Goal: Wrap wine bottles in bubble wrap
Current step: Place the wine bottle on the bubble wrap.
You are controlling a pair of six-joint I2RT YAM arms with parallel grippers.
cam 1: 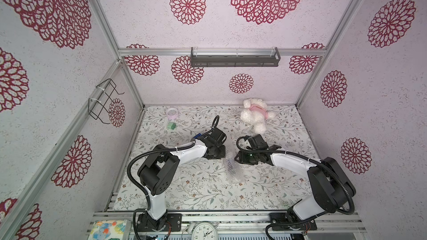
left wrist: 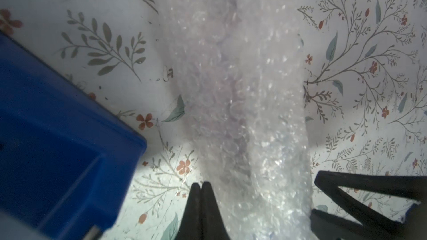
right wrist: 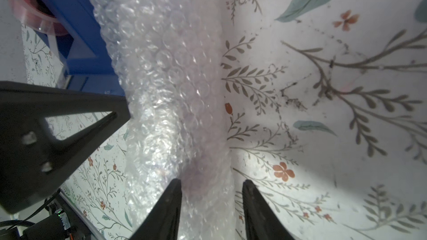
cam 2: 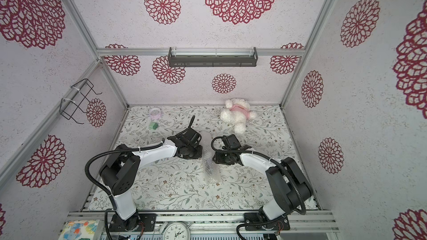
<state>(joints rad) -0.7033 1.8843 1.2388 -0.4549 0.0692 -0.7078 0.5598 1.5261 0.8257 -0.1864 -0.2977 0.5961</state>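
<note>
The bubble wrap [cam 1: 232, 169] lies rolled into a long bundle mid-table, between my two arms in both top views. Through it the wine bottle [right wrist: 196, 172] shows only as a dim purple shade, also seen as a dark streak [cam 1: 230, 165]. My right gripper [right wrist: 211, 182] straddles one end of the bundle, one finger pressed into the wrap and the other at its edge, still part open. My left gripper [left wrist: 200, 184] is shut with nothing between its fingers, its tips right beside the bundle [left wrist: 231, 88] on the side opposite the right gripper.
A blue tape dispenser [left wrist: 57, 135] stands close beside the bundle by my left gripper, with its tape roll [right wrist: 34, 15] showing. A white plush bear [cam 1: 255, 114] lies at the back right. At the back left stand a pink cup [cam 1: 172, 113] and a green block [cam 1: 171, 125].
</note>
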